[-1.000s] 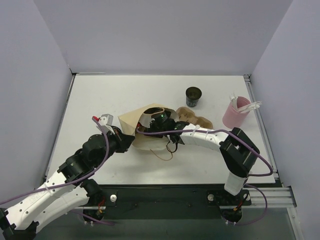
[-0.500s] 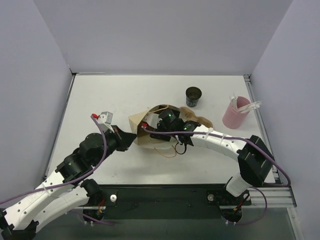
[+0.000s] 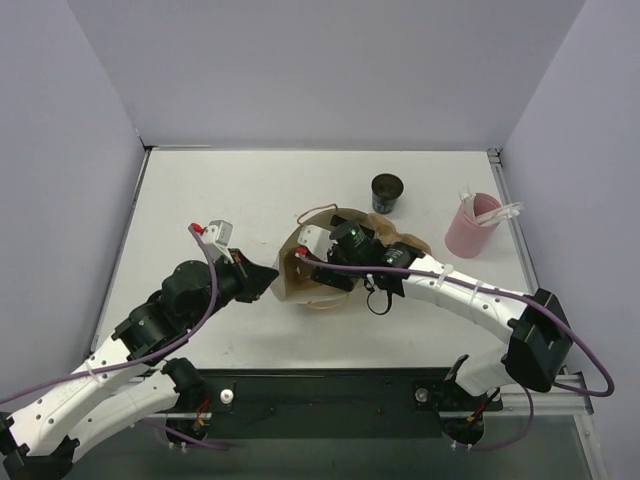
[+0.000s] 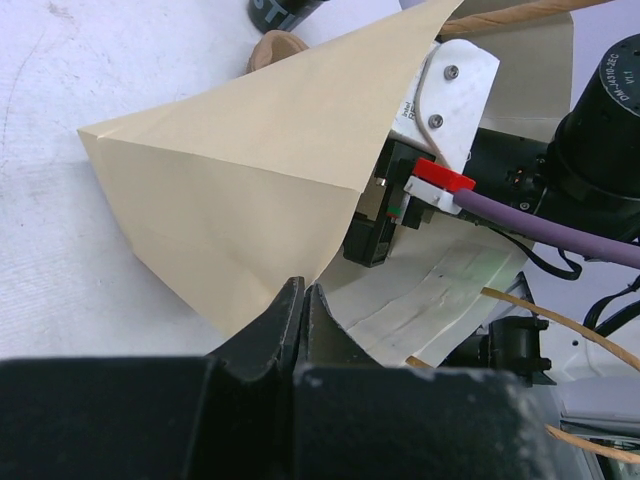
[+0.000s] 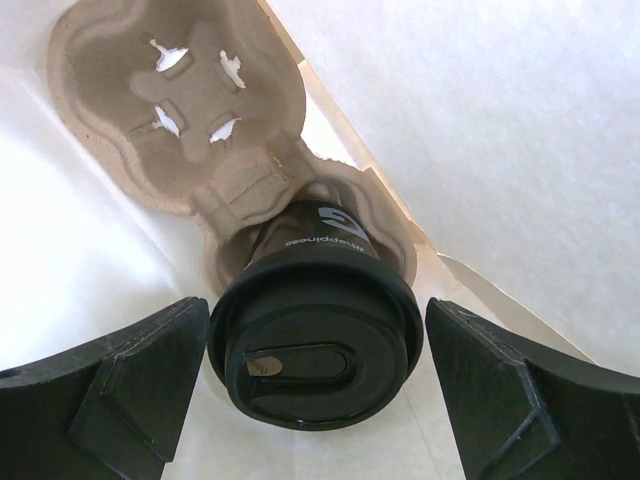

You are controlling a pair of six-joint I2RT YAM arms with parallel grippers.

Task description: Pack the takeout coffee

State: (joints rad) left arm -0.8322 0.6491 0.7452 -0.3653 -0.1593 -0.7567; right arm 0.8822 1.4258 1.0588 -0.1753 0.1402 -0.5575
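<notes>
Now our right arm [image 3: 455, 290] extends into the bag [image 4: 230, 190], right pincer [image 5: 315, 310] wide astride the cup [image 5: 315, 355], left pincer [image 4: 303, 300] clamping the bag's rim.

Lidded black coffee cup [image 5: 315, 340] sits in pulp carrier [image 5: 100, 100] inside paper bag [image 4: 240, 190].

White print on the black motor housing [image 4: 600, 130] of the right arm [image 3: 460, 293] reads roughly DM-J4310-2EC. The coffee cup [image 5: 315, 300] carries a white word just under its lid, upside down and too blurred to read, with a large white mark like a 5 or G beside it. A second dark cup [image 4: 280, 10] shows white letters cut by the frame edge, perhaps ST.
</notes>
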